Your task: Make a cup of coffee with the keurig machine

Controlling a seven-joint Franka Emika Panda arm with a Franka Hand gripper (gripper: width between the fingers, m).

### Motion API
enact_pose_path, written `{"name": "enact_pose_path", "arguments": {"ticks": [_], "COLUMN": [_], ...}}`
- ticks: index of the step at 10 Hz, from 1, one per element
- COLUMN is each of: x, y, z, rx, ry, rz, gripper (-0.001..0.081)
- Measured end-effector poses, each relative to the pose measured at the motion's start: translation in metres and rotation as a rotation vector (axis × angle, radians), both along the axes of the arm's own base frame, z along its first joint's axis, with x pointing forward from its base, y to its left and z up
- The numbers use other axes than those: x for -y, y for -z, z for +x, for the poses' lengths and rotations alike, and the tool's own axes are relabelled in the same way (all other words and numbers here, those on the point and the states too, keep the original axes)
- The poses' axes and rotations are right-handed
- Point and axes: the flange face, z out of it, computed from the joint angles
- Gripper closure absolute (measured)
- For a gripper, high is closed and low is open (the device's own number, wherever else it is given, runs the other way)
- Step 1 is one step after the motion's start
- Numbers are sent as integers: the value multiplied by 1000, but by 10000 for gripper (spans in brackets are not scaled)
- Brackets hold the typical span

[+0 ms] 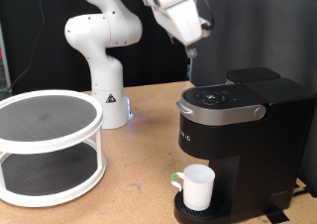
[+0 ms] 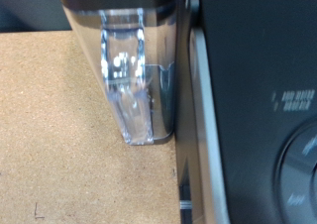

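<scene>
Gripper [image 1: 192, 52] hangs above the keurig machine [image 1: 238, 135], just over the front edge of its top, near the round button panel [image 1: 213, 96]. From the exterior view only a thin dark fingertip shows under the white hand, and nothing sits between the fingers there. The wrist view gives the machine's clear plastic water tank w/ bare wooden table [image 2: 69, 135] beside it and the machine's black top off to the side. Whether the jaws are spread or closed — can't tell, only the one fingertip is seen. No sign of anything held.

The cup [image 1: 197, 187] is parked on the round drip base [image 1: 198, 212] under the spout, upright, handle toward the exterior view's left. Lid handle [image 1: 233, 112] looks down, lid closed. So the judgement: cup placing is done, and the work now sits at the machine's top, w/ the gripper closest to the buttons. A press there would call for a fine, straight-down touch on a small target; off-centre and it lands on the lid rim.

Writing: pale lettering runs across the machine's front, partly readable as "RIG". Faint marks by the dial in the wrist view, blurred, unreadable.

Also about: a white two-tier round rack [image 1: 45, 145] at the exterior view's left.
</scene>
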Motion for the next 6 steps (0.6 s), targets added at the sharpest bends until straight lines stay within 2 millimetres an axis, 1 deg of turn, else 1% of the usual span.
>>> {"name": "enact_pose_path", "arguments": {"ticks": [3, 4, 5, 6], "x": [-21, -27, -30, -30], "y": [-26, -30, -30, -29], "z": [21, 26, 35, 35], "rx": [52, 24, -17, -8], "ry": [-68, -73, -75, -81], "rz": [-72, -91, -104, -100], "gripper": [3, 3, 3, 3]}}
